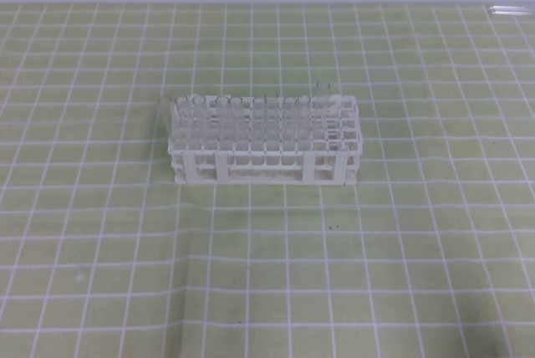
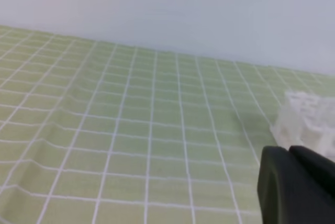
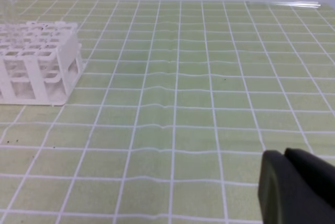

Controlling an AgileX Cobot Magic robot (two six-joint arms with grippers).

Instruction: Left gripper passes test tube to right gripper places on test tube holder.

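Exterior high view: a white plastic rectangular test tube holder [image 1: 263,142] of square grid holes in stacked tiers stands on the green-and-white checked cloth of the tabletop [image 1: 100,274], near the middle. Its long axis runs left to right across the view. Clear tubes stand upright in some of its holes, mouths up; several holes at its right end look empty, which is probably where a new tube would go. At the far right edge, well apart from the holder, a slim clear glass test tube [image 1: 510,10] lies flat on the cloth, its long axis running roughly left to right. Which end is the closed one cannot be told. Neither arm shows here.

Left wrist view: the left end effector [image 2: 299,182], black and two-fingered, sits at the lower right corner with its fingers pressed together and nothing between them. The holder appears as a blurred white block just beyond it. The loose tube is not in this view.

Right wrist view: the right end effector [image 3: 298,187], likewise black, is closed and empty. The holder stands at the left, and the loose tube glints far off by the rear edge of the cloth, lying crosswise. Judging by this, the handover has not begun.
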